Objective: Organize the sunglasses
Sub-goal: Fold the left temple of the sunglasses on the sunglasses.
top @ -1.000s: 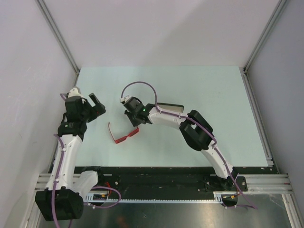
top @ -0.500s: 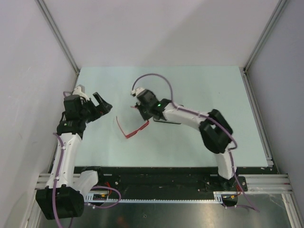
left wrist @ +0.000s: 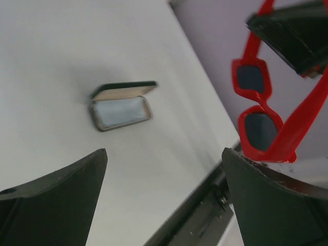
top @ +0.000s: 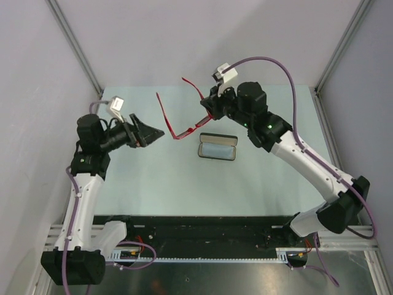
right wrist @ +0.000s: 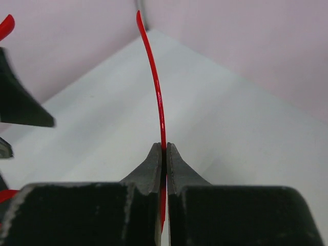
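Sunglasses (top: 186,129) hang aloft, one arm clamped in the right end effector (top: 207,111); left end effector (top: 149,133) gapes beside them.

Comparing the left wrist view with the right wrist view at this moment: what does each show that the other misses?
Only the left wrist view shows the open black case lying on the table, pale blue inside, and the dark lenses of the sunglasses, framed by the wide-open left gripper. Only the right wrist view shows the pinch up close: the right gripper shut on one thin red arm. Both show the red sunglasses held above the table.
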Robot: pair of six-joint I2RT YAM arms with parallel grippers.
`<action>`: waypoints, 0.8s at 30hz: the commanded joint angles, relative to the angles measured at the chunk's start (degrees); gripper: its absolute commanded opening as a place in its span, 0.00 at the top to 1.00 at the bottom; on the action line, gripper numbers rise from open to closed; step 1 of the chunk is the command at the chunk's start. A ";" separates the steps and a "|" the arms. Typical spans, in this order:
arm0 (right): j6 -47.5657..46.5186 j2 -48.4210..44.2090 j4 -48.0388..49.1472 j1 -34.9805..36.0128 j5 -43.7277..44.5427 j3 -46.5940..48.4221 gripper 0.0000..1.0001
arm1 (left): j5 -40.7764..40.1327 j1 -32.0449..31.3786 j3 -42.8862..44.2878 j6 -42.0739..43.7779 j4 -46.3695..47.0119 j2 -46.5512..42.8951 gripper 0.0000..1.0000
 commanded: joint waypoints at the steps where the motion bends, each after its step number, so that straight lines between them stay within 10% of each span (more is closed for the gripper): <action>1: -1.24 -4.96 3.79 -0.95 -10.44 -0.73 1.00 | 14.73 -6.42 4.45 2.03 5.71 0.73 0.00; 24: 0.17 -12.00 4.06 -1.13 -21.80 -2.49 1.00 | 25.91 -13.81 13.60 0.09 11.33 -0.49 0.04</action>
